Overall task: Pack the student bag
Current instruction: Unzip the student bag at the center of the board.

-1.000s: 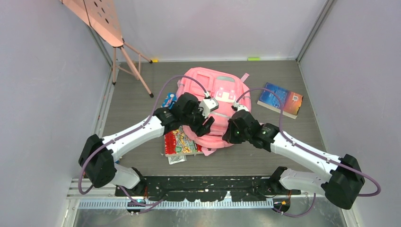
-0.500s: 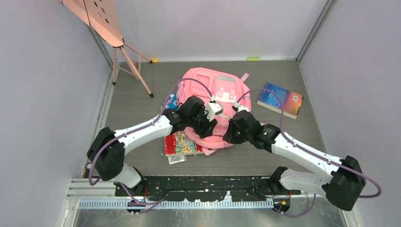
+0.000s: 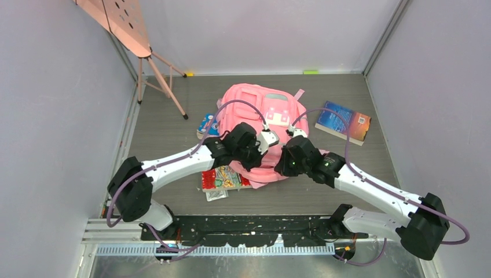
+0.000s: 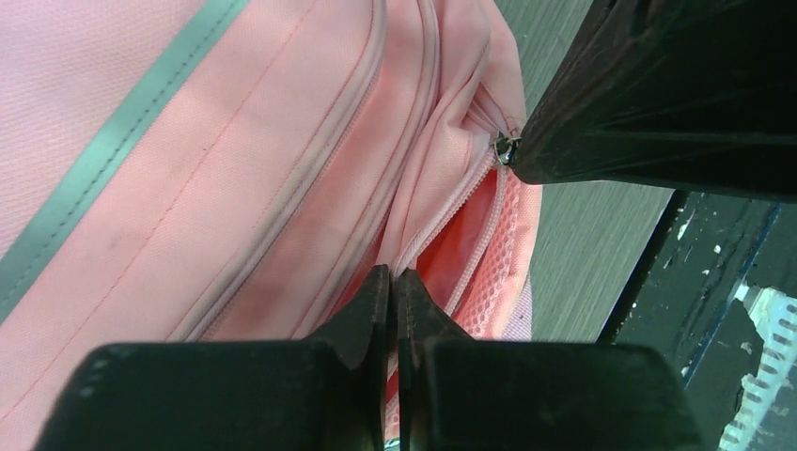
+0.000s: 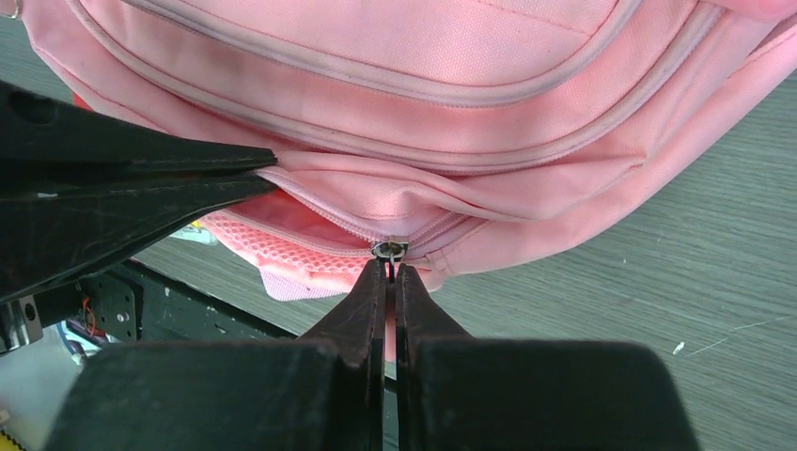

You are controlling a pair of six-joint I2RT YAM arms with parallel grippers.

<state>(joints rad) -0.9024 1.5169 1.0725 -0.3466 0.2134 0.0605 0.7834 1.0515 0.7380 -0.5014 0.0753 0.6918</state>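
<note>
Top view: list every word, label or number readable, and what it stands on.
None can be read.
On the blue book: print too small.
On the red patterned book: blurred.
On the small blue item: blurred.
On the student bag: white patches too small.

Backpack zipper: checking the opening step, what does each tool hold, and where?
The right tool pinches the zipper pull of the pink backpack; the left tool clamps its fabric edge beside the zipper.
</note>
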